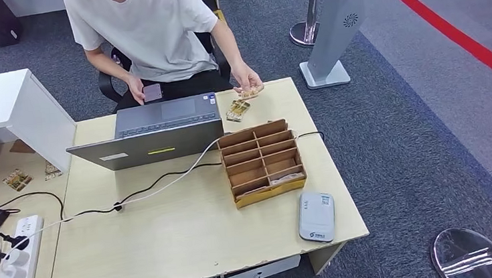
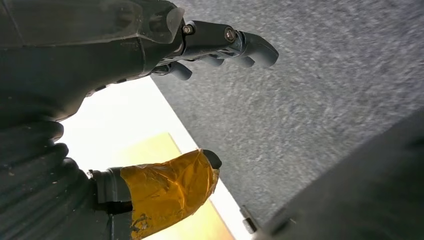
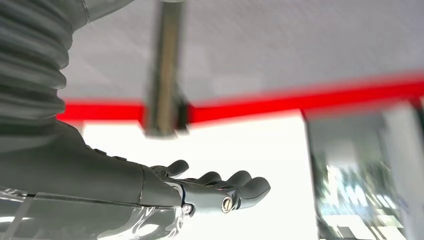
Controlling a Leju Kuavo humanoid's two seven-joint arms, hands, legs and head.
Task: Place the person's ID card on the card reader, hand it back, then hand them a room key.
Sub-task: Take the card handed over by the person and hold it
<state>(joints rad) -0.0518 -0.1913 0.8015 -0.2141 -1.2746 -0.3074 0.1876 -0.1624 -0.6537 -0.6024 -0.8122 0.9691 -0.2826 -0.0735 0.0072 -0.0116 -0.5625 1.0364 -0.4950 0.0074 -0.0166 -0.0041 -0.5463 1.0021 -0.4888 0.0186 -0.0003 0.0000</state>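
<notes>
Your light wooden table (image 1: 172,246) carries an open laptop (image 1: 155,130), a wooden compartment box (image 1: 262,161), a grey card reader (image 1: 316,216), cards (image 1: 237,109) and a trailing cable (image 1: 140,192).

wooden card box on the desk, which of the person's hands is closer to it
Their left. The person's left hand reaches over the far desk edge, just beyond the wooden card box. Their right hand is behind the laptop, further off to the side.
</notes>
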